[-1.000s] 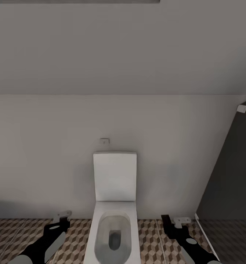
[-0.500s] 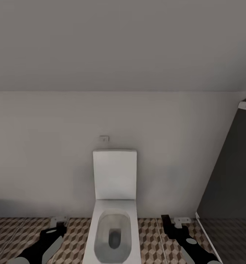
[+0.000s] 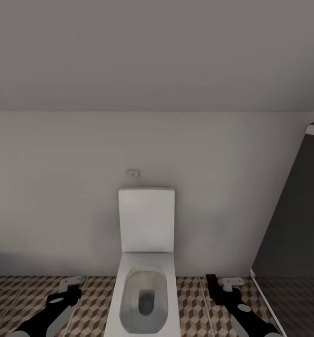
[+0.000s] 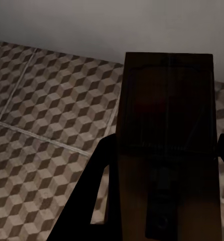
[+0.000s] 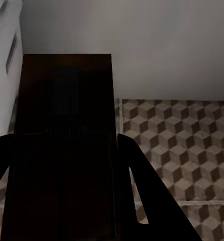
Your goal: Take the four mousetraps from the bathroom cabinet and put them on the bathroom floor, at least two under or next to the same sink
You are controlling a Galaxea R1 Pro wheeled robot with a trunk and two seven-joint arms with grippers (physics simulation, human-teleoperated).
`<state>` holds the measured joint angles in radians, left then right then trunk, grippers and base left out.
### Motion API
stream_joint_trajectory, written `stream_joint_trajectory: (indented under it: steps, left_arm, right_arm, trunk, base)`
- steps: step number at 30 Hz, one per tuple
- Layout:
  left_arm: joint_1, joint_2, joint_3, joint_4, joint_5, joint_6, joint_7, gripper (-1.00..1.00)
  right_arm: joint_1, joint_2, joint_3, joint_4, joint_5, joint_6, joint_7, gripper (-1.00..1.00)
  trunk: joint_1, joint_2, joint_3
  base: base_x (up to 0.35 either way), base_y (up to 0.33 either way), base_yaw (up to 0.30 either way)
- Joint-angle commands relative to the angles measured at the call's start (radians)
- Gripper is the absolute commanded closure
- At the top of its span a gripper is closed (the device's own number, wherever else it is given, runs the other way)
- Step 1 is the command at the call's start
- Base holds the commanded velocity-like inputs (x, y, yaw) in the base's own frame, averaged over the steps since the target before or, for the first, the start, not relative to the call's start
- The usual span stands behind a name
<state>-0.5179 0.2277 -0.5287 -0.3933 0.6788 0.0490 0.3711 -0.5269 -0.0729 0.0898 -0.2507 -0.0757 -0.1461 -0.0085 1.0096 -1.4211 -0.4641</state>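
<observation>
You face a white toilet [image 3: 145, 281] against a plain grey wall, both arms low at either side of it. Your left pincer [image 4: 162, 165] pinches a mousetrap [image 4: 167, 130], the flat board lying between its dark fingers, wire side to the camera. Your right pincer [image 5: 67, 150] likewise clamps a second mousetrap [image 5: 67, 100], held flat and shadowed. Each trap is carried level above the bathroom floor [image 3: 192, 304], presumably so it can be laid down flat. The floor is cube-patterned tile in brown, beige and white with pale grout. A dark partition [image 3: 295, 224] rises at your right. A small plate [image 3: 132, 173] sits on the wall above the cistern.
</observation>
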Motion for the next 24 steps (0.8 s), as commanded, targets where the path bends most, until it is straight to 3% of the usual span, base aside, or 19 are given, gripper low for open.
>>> stream_joint_trajectory:
  steps: [1, 24]
  left_arm:
    - [-0.001, 0.001, -0.008, -0.002, 0.004, 0.000, 0.009, 1.00]
    - [-0.001, 0.005, -0.007, -0.012, 0.005, -0.015, 0.073, 1.00]
  right_arm:
    - [-0.001, -0.001, 0.008, 0.001, -0.014, -0.003, 0.001, 1.00]
    - [-0.001, 0.005, 0.010, 0.075, -0.006, 0.000, -0.034, 1.00]
  trunk:
    - [0.004, -0.008, -0.004]
    - [0.092, -0.169, -0.076]
  base:
    - [0.000, 0.000, 0.000]
    - [0.000, 0.000, 0.000]
